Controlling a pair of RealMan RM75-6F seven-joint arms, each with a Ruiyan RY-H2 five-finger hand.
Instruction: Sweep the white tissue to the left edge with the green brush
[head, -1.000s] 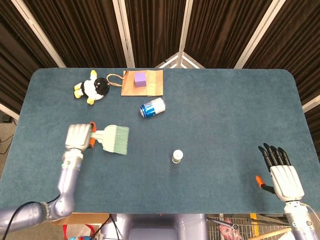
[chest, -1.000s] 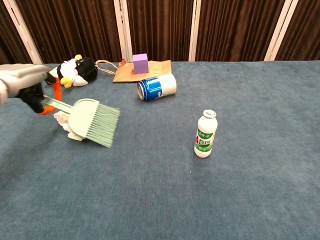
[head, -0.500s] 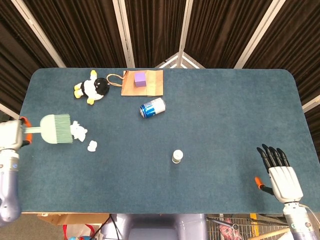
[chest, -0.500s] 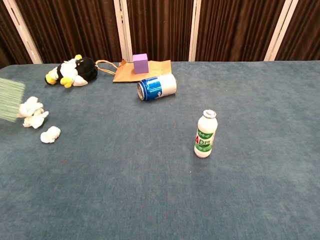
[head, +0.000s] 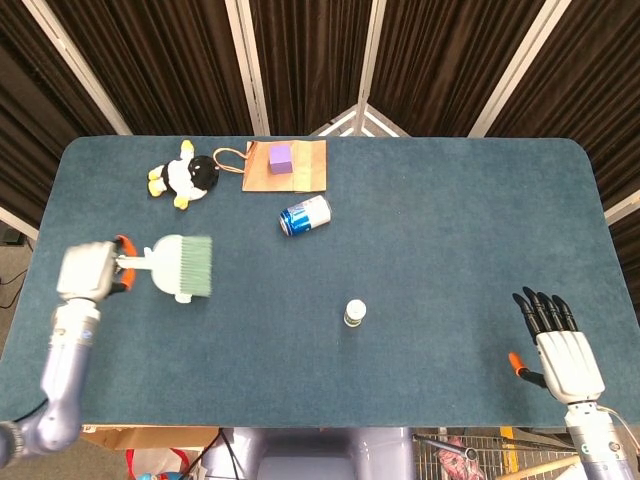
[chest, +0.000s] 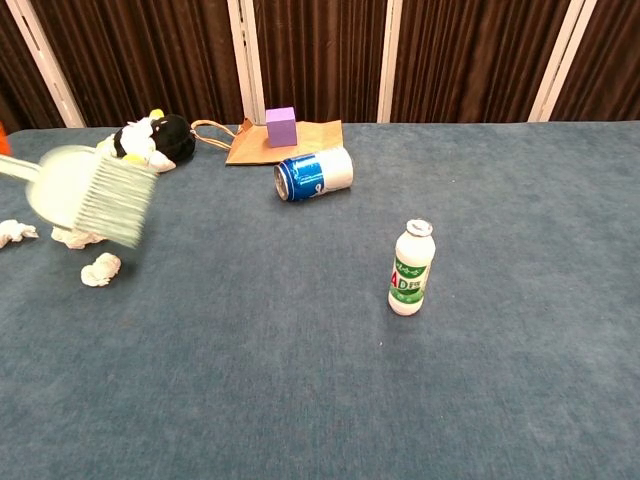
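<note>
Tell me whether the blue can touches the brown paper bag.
Apart. The head view shows bare table between the blue can and the brown paper bag.

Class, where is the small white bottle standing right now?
In the head view the small white bottle stands upright near the table's middle, below and right of the lying blue can.

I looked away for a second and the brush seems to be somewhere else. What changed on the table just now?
The left hand, holding the green brush, swept out to the left edge, then swung back right; the brush is now above the tissue pieces. The white tissue went left and broke into scattered bits. The right hand, bottle, can and penguin toy stayed put.
</note>
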